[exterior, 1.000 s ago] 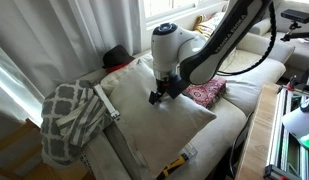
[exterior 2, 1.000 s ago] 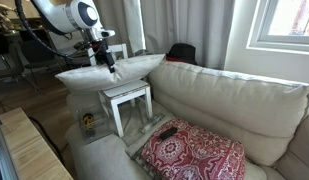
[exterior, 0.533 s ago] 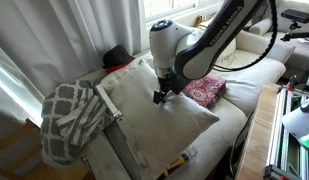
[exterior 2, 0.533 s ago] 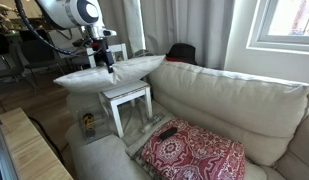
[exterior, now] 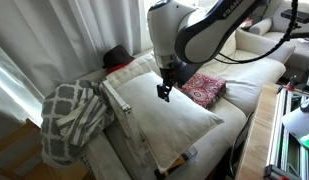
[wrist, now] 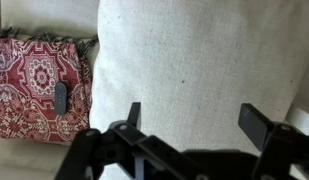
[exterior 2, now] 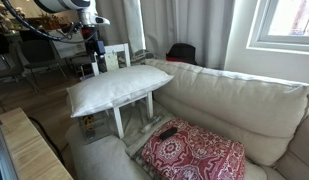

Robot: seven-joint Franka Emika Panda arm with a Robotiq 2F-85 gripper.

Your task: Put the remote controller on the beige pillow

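**One remote unfetched: fingers open and empty above the beige pillow**

1. Sofa (exterior 2: 239, 95): a soft, yielding surface carries the red pillow and the remote. A curtain and a window stand behind its back. The air above the seat is open to the arm.

2. Beige pillow (exterior: 169, 125): lies broad and flat on a small white chair at one end of the sofa and offers ample landing room at its centre. In both exterior views its outer edge appears to stop short of the sofa's end. I judge a release near that seam could let a slim bar slide off.

3. Grey-and-white blanket (exterior: 69, 115): heaped just beside the pillow, on the side away from the work, and not in the path.

4. Red patterned pillow (wrist: 29, 85): lies just beside the beige pillow, fringe towards it, so the transfer is short.

5. Gripper (wrist: 194, 112): hovers above the beige pillow. The fingers (wrist: 134, 116) are spread wide with nothing between them.

6. Remote controller (wrist: 60, 97): lies flat on the red pillow near the edge facing the beige one, well apart from the gripper.

Risks, as judged:
- The cushion may give way under a descent, so the fingers could close on fabric instead of the bar, or press the bar down.
- An off-centre pinch on so slim an object may turn or drop it in transit.
- The dark bar on a busy pattern is easy to misalign on.

Step in hand: travel sideways to the remote.
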